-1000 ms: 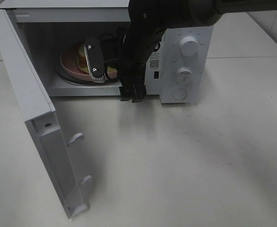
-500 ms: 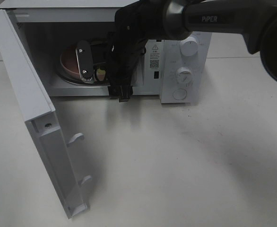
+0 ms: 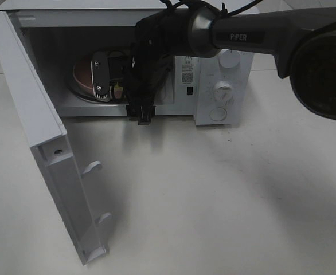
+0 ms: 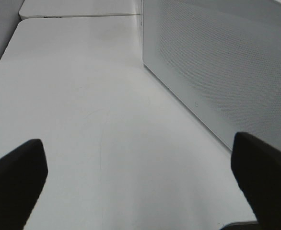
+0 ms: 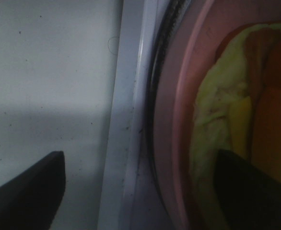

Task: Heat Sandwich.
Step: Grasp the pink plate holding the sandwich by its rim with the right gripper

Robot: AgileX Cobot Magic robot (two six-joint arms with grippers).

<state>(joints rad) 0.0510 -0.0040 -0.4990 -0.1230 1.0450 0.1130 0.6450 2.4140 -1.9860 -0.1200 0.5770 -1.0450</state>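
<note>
The sandwich (image 5: 217, 110) lies on a round pink plate (image 5: 179, 96) inside the open microwave (image 3: 222, 63). Its pale yellow-green filling shows in the right wrist view. In the exterior view only a pale sliver of the sandwich (image 3: 117, 90) shows behind the arm. My right gripper (image 3: 112, 85) reaches into the cavity over the plate (image 3: 82, 71). The right gripper (image 5: 140, 191) is open, one fingertip (image 5: 25, 191) outside the plate's rim and the other over the sandwich's edge. My left gripper (image 4: 140, 182) is open over bare table beside the microwave's perforated wall (image 4: 217, 62).
The microwave door (image 3: 42, 143) stands swung out to the left toward the front. Two knobs (image 3: 230, 57) sit on the control panel at the right. A white table (image 3: 214, 200) stretches in front.
My right arm has swung left and lower, carrying the gripper further left across the plate inside the cavity. The left gripper has not moved.
</note>
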